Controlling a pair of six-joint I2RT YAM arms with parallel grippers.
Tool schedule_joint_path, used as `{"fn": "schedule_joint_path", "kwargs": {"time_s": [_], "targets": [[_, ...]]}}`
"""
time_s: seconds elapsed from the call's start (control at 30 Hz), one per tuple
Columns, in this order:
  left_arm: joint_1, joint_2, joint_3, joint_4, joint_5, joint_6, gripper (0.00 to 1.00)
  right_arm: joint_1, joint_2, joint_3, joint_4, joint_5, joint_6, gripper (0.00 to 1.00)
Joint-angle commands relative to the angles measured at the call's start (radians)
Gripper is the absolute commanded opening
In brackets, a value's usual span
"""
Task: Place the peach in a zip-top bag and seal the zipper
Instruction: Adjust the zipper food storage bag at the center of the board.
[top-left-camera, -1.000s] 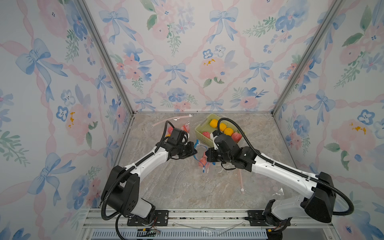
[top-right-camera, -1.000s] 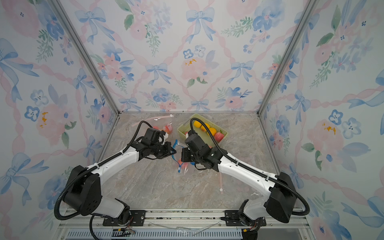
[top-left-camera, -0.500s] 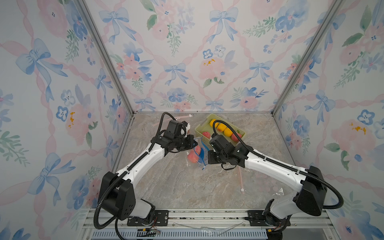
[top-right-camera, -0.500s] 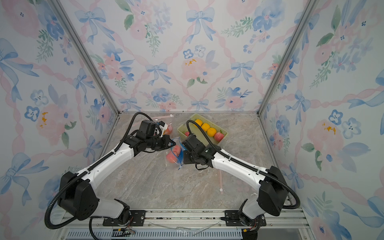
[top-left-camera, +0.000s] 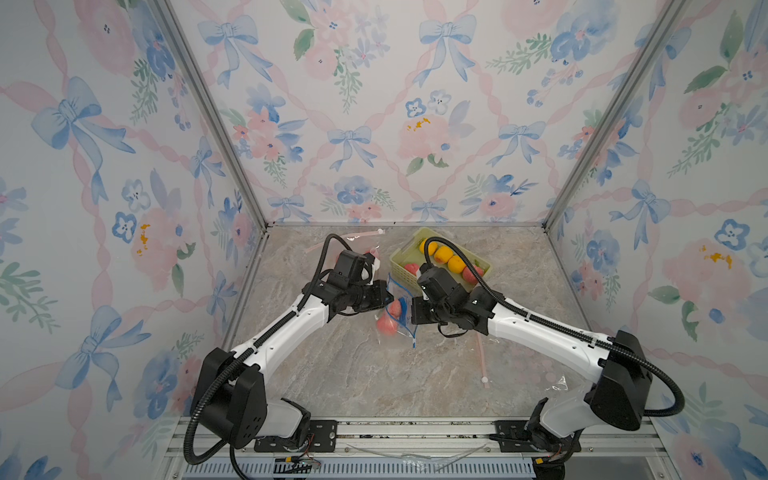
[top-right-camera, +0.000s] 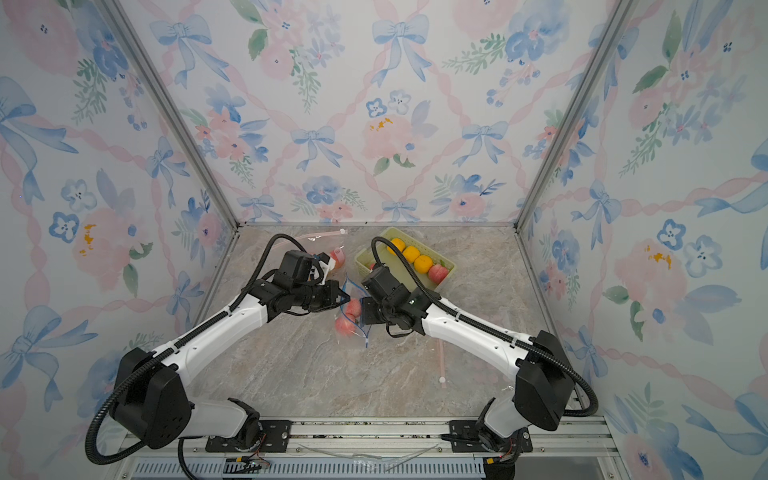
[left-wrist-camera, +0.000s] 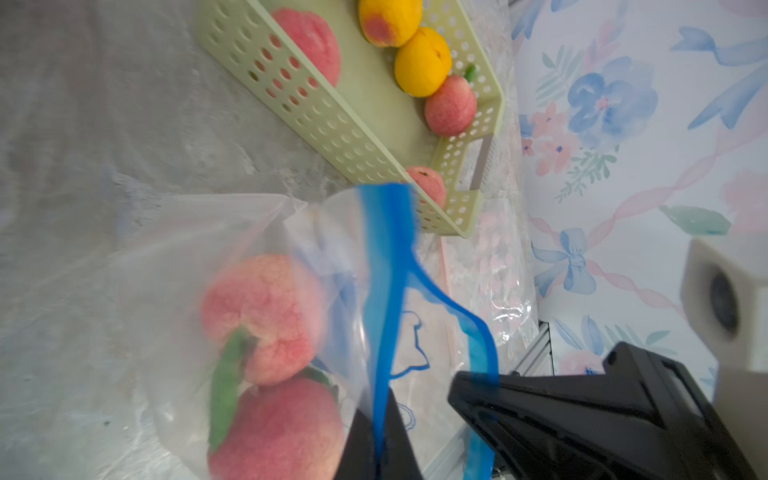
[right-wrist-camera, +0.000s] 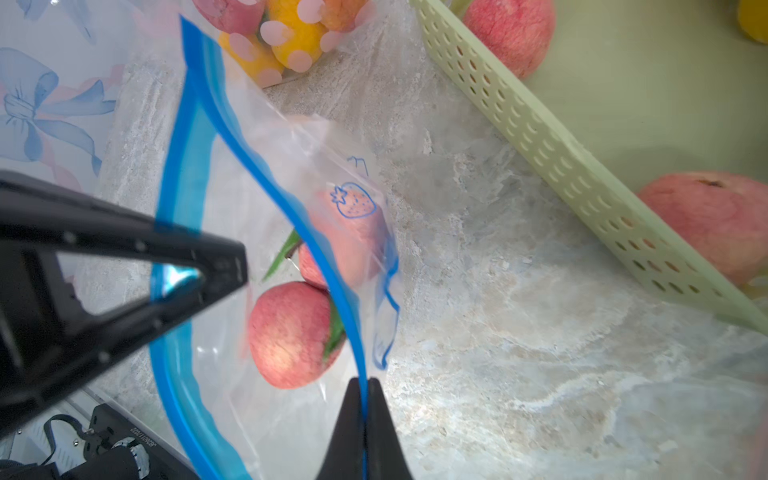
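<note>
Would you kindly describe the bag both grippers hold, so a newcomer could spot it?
Find the green basket at the back of the table. Just in front of it is a clear bag with two peaches; its zipper and printed drawings are blue.

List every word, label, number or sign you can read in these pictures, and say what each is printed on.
Readable words: none.
Bag: only blue drawings, such as a strawberry outline; no letters.
Black part in the right wrist view: a white code, upside down and too small to read with confidence.
</note>
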Motion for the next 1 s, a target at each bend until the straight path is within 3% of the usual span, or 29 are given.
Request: {"fn": "schedule_joint_path", "kwargs": {"time_s": [0.0, 0.1, 0.23, 0.33, 0.43, 0.7, 0.87, 0.97], "targets": [[-0.003, 0.028, 0.001, -0.031, 0.007, 0.035, 0.0, 0.001, 0.015, 0.004, 0.021, -0.014, 0.013, 0.0], [0.115, -0.04, -0.062, -0.03, -0.133, 0.019, 0.0, 0.002, -0.004, -0.005, 0.016, -0.005, 0.015, 0.0], [-0.022, -0.003, -0.026, 0.021, -0.007, 0.058, 0.0, 0.003, -0.014, -0.006, 0.016, -0.002, 0.019, 0.0], [0.028, -0.053, -0.055, 0.001, -0.168, 0.033, 0.0, 0.003, -0.008, -0.002, 0.003, -0.004, 0.02, 0.0], [0.09, -0.08, -0.093, 0.032, -0.107, 0.016, 0.0, 0.003, -0.014, -0.005, -0.004, -0.016, 0.022, 0.0], [0.065, -0.032, -0.092, 0.039, -0.067, 0.019, 0.0, -0.006, -0.024, 0.02, -0.024, -0.062, -0.002, 0.0], [0.035, 0.008, -0.078, 0.041, -0.037, 0.027, 0.04, -0.027, -0.019, 0.028, -0.063, -0.068, -0.011, 0.05], [0.019, 0.037, -0.067, 0.041, -0.022, 0.031, 0.21, -0.04, -0.009, 0.03, -0.085, -0.067, -0.018, 0.03]]}}
